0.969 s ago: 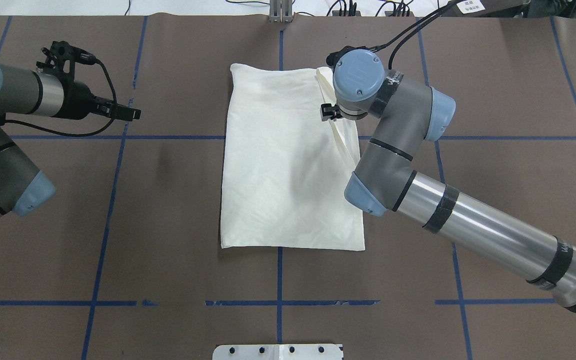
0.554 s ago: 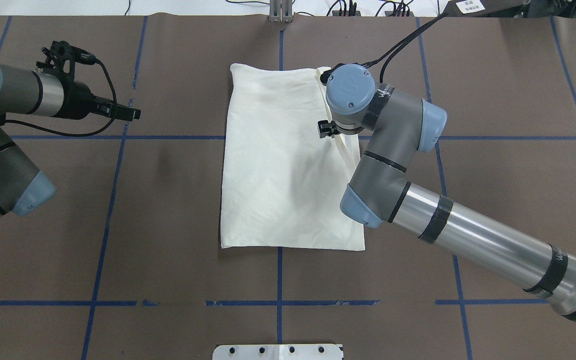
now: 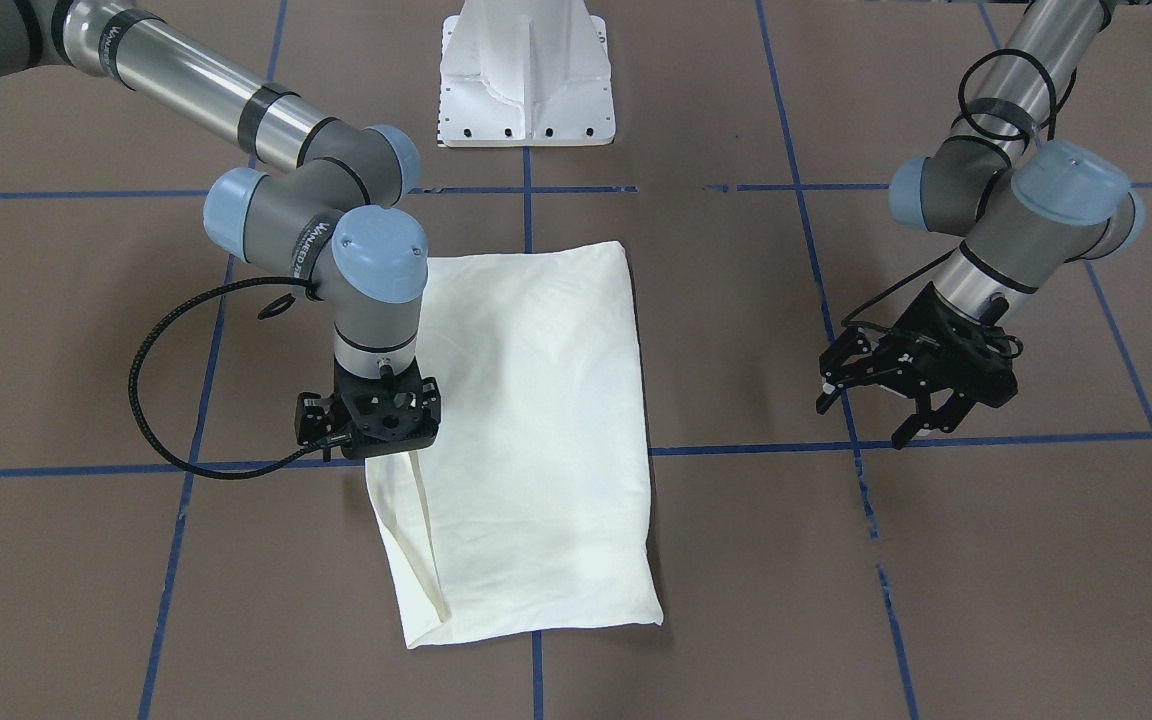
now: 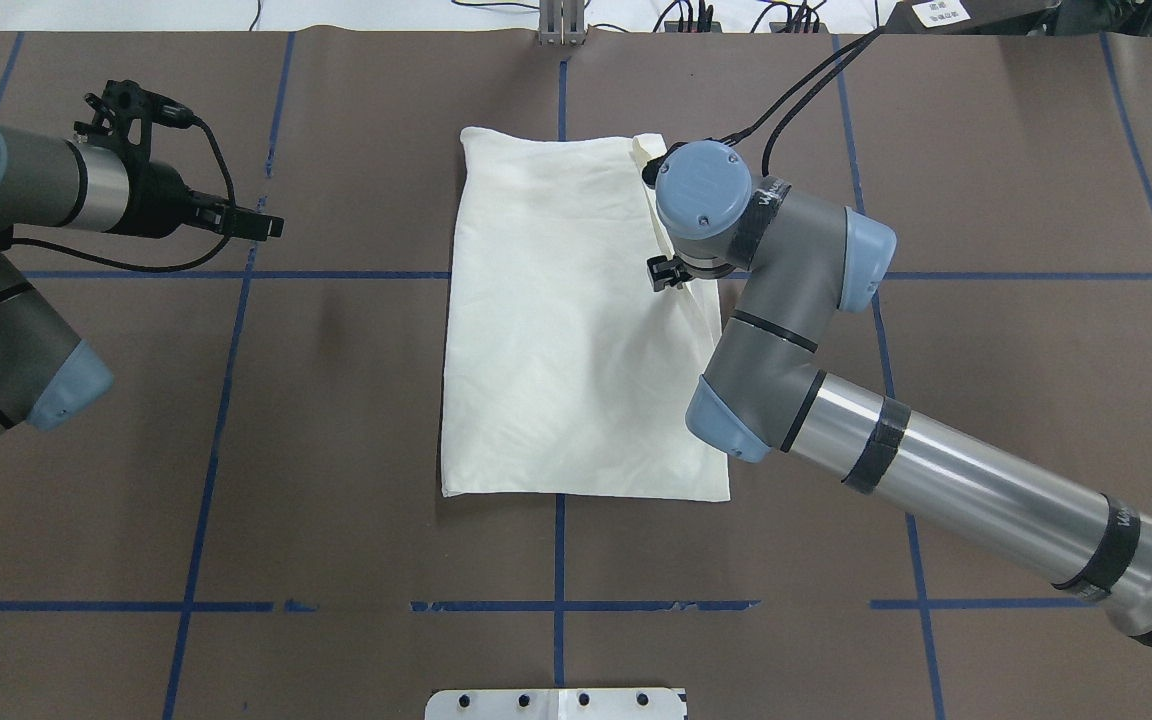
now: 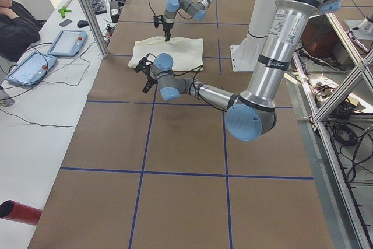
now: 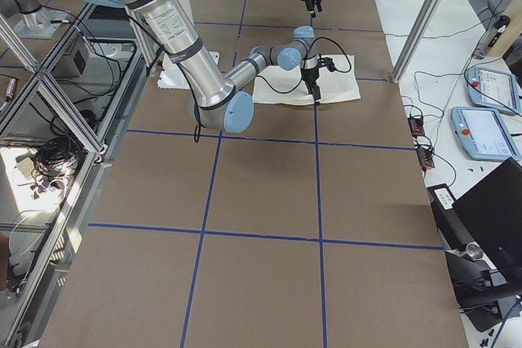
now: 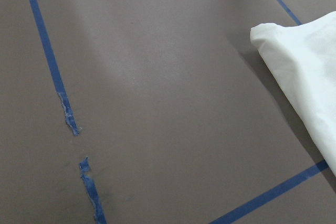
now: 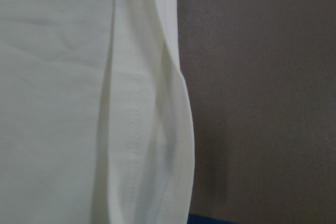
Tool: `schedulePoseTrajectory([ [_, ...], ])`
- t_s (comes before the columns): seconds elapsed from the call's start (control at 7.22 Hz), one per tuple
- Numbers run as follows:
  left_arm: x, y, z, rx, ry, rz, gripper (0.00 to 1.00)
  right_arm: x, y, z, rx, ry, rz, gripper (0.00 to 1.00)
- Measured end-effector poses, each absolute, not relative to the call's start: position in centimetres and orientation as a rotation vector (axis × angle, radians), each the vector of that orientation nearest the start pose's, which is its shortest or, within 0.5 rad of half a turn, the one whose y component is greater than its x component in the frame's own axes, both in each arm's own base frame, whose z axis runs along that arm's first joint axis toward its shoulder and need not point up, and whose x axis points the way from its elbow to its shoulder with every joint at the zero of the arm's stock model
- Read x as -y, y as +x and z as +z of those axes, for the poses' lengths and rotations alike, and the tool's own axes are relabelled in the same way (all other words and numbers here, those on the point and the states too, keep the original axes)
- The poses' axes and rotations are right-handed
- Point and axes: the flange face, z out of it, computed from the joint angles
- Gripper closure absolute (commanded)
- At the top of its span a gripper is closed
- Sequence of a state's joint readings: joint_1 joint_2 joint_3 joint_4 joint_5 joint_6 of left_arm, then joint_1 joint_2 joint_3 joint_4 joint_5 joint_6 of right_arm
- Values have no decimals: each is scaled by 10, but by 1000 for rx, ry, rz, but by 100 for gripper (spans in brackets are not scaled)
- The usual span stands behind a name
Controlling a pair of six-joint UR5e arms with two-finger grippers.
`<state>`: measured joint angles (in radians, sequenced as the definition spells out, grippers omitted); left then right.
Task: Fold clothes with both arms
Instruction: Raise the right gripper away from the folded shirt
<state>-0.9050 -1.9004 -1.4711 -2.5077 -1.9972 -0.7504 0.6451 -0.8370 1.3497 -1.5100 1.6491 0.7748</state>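
Black right gripper (image 3: 370, 422) points straight down at the long edge of the cloth (image 4: 566, 340) on the robot's right side, where a narrow folded strip (image 3: 424, 530) runs along the cloth. Its fingers are spread wide. Opposite, the left gripper (image 3: 871, 405) hangs tilted over the bare brown table covering (image 4: 336, 420), fingers spread wide and holding nothing, well apart from the cloth. The cloth lies folded into a tall rectangle, plain cream side up, at the table's middle, over a blue tape line (image 4: 558, 560). Near the cloth's robot-side end stands the white pedestal base (image 3: 526, 80), not touching it.
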Motion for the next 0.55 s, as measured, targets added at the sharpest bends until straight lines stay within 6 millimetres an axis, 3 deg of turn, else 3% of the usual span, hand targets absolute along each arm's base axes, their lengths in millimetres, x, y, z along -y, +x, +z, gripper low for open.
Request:
schedulePoseTrajectory([
  [0.55,564,326,414,-1036,630,173,0,583,-492,364,415,327,-237,0],
])
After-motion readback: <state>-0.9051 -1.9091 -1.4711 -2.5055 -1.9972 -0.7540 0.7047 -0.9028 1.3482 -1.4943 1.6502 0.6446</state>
